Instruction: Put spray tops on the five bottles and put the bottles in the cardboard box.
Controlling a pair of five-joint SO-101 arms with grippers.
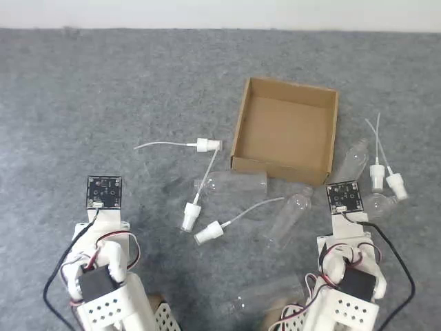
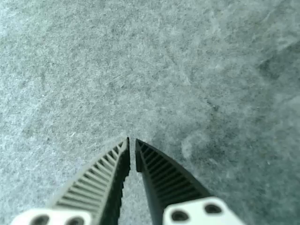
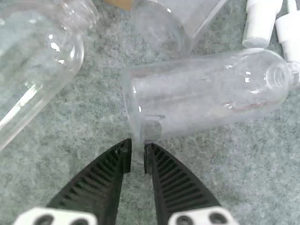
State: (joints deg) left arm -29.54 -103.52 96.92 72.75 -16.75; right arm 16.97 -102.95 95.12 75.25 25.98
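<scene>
Step in hand: you are looking at the very start. None of the five bottles is wearing a top and none is lying in the box [image 1: 241, 124] yet, so I judge you are setting up a first pick.
Box: it is sitting open at the far centre of the worktop [image 1: 103, 89].
Bottles: all are lying on their sides. One [image 1: 234, 185] is just near-left of the box, one [image 1: 289, 214] is by its near-right corner, and one [image 1: 351, 160] is along its right wall. One [image 1: 265, 293] is lying near, between the arms.
End bottle [image 3: 206, 93]: it is lying at the right arm's tip, its open neck pointing toward the pair of tops.
Spray tops: three are lying left of centre [image 1: 207, 145] [image 1: 191, 217] [image 1: 209, 232], tubes trailing. A pair [image 3: 260, 23] is lying at the far right.
Left claw [image 2: 132, 140]: it is clenched, tips almost meeting, gripping nothing and hanging over bare worktop at the near left.
Right claw [image 3: 137, 143]: it is clenched to a thin slit and gripping nothing that I can make out. Its tips are sitting right at the base of the end bottle.
Doing it well: release the right claw wide before closing in. A clenched tip will likely be shoving the round, slick bottle away.
Grip: be taking the body across its width near the middle, gently, since the thin plastic will probably be flexing.
Pairing: let one claw be steadying the bottle while the other is feeding a top's tube into the neck first.
</scene>
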